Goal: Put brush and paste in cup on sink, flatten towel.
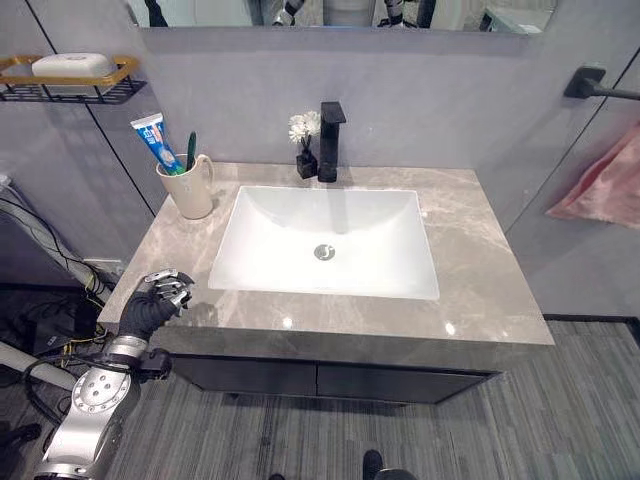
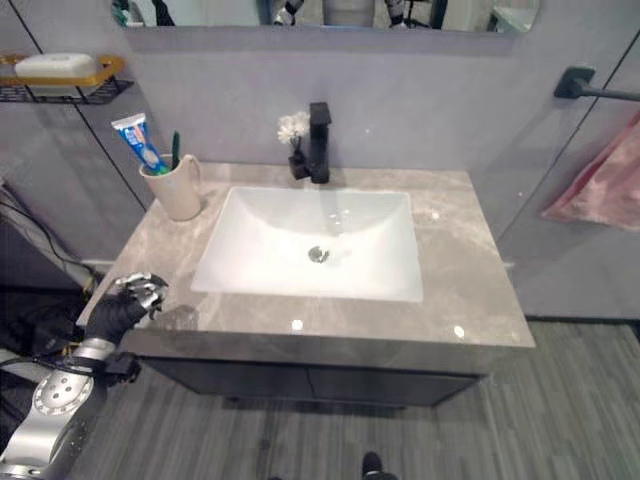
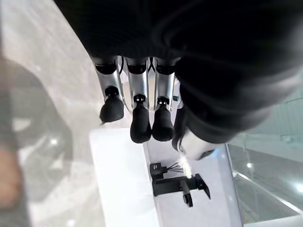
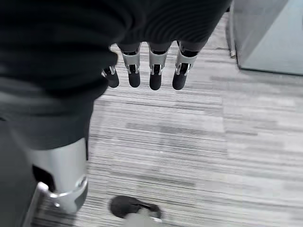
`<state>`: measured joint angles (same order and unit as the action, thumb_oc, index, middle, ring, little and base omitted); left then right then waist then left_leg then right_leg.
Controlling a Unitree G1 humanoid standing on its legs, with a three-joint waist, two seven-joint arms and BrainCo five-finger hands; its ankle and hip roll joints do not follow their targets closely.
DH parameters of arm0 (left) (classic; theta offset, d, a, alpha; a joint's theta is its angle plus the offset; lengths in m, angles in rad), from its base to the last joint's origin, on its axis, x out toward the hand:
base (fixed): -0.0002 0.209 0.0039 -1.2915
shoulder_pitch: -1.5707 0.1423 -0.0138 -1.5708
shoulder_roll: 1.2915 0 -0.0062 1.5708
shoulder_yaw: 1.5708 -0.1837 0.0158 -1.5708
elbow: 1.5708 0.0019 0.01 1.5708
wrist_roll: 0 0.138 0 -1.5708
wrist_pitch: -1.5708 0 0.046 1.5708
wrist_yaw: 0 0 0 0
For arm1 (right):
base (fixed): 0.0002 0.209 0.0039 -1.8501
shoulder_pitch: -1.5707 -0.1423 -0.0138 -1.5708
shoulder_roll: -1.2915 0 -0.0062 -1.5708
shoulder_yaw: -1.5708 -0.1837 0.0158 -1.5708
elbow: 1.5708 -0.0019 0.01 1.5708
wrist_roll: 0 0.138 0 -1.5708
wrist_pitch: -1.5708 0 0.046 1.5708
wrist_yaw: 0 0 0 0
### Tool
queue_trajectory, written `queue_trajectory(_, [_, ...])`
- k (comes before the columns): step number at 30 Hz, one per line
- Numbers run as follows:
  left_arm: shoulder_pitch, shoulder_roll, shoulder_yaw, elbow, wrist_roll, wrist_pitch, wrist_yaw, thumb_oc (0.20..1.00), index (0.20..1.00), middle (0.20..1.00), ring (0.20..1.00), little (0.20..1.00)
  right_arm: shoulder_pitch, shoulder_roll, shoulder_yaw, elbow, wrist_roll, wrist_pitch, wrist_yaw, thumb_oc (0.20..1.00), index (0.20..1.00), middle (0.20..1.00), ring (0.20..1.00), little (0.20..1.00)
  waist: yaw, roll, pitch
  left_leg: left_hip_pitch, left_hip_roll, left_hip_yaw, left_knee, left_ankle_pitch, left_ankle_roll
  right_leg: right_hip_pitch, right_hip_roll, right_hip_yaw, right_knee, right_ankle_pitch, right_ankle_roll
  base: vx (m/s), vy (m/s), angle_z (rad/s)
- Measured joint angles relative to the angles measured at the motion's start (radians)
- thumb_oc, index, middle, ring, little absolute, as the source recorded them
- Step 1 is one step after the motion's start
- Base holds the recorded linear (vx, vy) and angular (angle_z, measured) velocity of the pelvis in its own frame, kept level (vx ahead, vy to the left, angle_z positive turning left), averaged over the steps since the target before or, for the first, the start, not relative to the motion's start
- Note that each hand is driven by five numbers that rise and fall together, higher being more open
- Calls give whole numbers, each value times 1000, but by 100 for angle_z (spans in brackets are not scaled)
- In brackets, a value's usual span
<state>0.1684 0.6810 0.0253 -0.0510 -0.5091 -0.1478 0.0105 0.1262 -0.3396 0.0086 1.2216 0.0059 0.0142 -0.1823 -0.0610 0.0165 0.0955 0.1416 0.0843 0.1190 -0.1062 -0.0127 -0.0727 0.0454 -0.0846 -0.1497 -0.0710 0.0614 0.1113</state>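
Closed, empty left robot hand [image 1: 152, 303] over glossy marble counter [image 1: 470, 250]; tube [image 1: 156, 142] in cup [image 1: 190, 187].

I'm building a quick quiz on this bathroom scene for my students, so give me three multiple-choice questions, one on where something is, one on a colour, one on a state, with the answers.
1. Where is the toothpaste?
A. In the basin
B. In the cup at the back left corner of the counter
C. On the wall shelf

2. What colour is the towel on the wall bar?
A. Pink
B. Green
C. White

3. What is the left hand doing?
A. Gripping the toothbrush
B. Gripping the tap
C. Holding nothing, at the counter's front left edge

Answers:
1. B: the tube stands in the cup beside the toothbrush, left of the basin.
2. A: the cloth at the right wall is pink.
3. C: the left wrist view shows nothing in its fingers, and the toothbrush is already in the cup.
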Motion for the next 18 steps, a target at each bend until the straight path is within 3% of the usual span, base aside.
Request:
queue_trajectory(2, [0, -2, -1, -5, -2, 0, 1, 200, 200, 200, 200, 200, -20, -21, 6, -27, 7, 0, -10, 1000, 1000, 1000, 1000, 1000, -5, 20, -18, 19, 24, -1, 5, -12, -16, 28, 24, -7, -15, -6, -20, 197, -206, 2])
queue_trajectory(3, [-14, -16, -1, -3, -3, 0, 2, 200, 200, 200, 200, 200, -25, -27, 18, -51, 20, -1, -11, 1000, 1000, 1000, 1000, 1000, -5, 20, -23, -9, 35, -7, 65, -22, -44, 23, 34, -14, -1, -28, -39, 23, -198, 19])
queue_trajectory(4, [-56, -16, -19, -2, -3, 0, 2, 200, 200, 200, 200, 200, -32, -28, 35, -64, 20, -21, -13, 1000, 1000, 1000, 1000, 1000, 5, -25, -23, -144, 34, 9, 302, -40, -60, 19, 24, -20, -7, -14, -71, -13, -204, 20])
queue_trajectory(6, [-73, -32, -32, 0, -4, -1, 3, 200, 200, 200, 200, 200, -44, -47, 37, -74, 20, -19, -14, 1000, 1000, 1000, 1000, 1000, 16, -11, -9, -212, 60, -28, 427, -36, -82, 3, 46, -27, 31, -42, -89, 35, -150, 15])
queue_trajectory(7, [-111, -49, -45, 4, -12, -2, 4, 200, 200, 200, 200, 200, -55, -51, 35, -69, 20, -20, -14, 1000, 1000, 1000, 1000, 1000, 18, -18, 14, -302, 65, -69, 558, 5, -137, -36, 27, -34, 96, -80, -121, 81, 16, 28])
queue_trajectory(8, [-151, -47, -81, 13, -25, 1, 1, 200, 200, 200, 200, 200, -59, -49, 38, -61, 19, -20, -14, 1000, 1000, 1000, 1000, 1000, 25, -59, 47, -338, 55, -45, 612, 79, -150, -31, 7, -52, 95, -81, -125, 170, 79, 25])
queue_trajectory(9, [-141, -50, -81, 6, -28, 0, -7, 200, 200, 200, 200, 200, -61, -56, 41, -52, 20, -20, -17, 1000, 1000, 1000, 1000, 1000, 18, -74, 48, -317, 70, 11, 564, 52, -95, -24, 4, -51, 85, -81, -125, 232, 148, 19])
queue_trajectory(10, [-143, -48, -80, 6, -31, 1, -14, 200, 200, 200, 200, 200, -57, -69, 38, -52, 20, -20, -16, 1000, 1000, 1000, 1000, 1000, 13, -62, 45, -291, 86, 16, 494, 44, -81, -16, 24, -48, 77, -87, -134, 234, 177, 7])
queue_trajectory(11, [-146, -44, -80, 9, -31, 0, -17, 200, 200, 200, 200, 200, -54, -76, 10, -47, 20, -18, -18, 1000, 1000, 1000, 1000, 1000, 10, -57, 42, -228, 99, 39, 324, 37, -68, 1, 38, -44, 44, -75, -125, 266, 295, -24])
queue_trajectory(12, [-146, -45, -80, 17, -31, -2, -15, 200, 200, 200, 200, 200, -52, -91, -6, -2, 20, -18, -34, 1000, 1000, 1000, 1000, 1000, 20, -46, 45, -137, 93, -32, 1, 52, -81, 14, 43, -3, 20, -53, -107, 247, 283, -27])
queue_trajectory(13, [-159, -54, -79, 37, -31, -4, -14, 200, 200, 200, 200, 200, -51, -97, -7, 13, 20, -19, -38, 1000, 1000, 1000, 1000, 1000, 20, -28, 48, -152, 110, -77, 2, 69, -100, 14, 54, 2, 18, -52, -94, 250, 305, -51])
queue_trajectory(15, [-160, -61, -76, 76, -31, -2, 6, 200, 200, 200, 200, 200, -51, -99, -5, 18, 20, -16, -38, 1000, 1000, 1000, 1000, 1000, 20, -4, 52, -155, 169, -112, 4, 106, -122, 26, 78, 17, 15, -49, -110, 129, 164, -44])
queue_trajectory(17, [-137, -61, -77, 73, -31, -2, 7, 200, 200, 200, 200, 200, -48, -102, -11, 23, 20, -18, -42, 1000, 1000, 1000, 1000, 1000, 20, 7, 46, -135, 171, -106, 4, 108, -124, 37, 78, 44, 7, -49, -109, 110, 143, -52])
queue_trajectory(18, [-126, -63, -80, 68, -31, -2, 6, 200, 200, 200, 200, 200, -29, -107, -24, 22, 21, -18, -47, 1000, 1000, 1000, 1000, 1000, 7, 34, 31, -119, 153, -104, 3, 116, -114, 54, 78, 55, -13, -45, -101, 189, 317, -37])
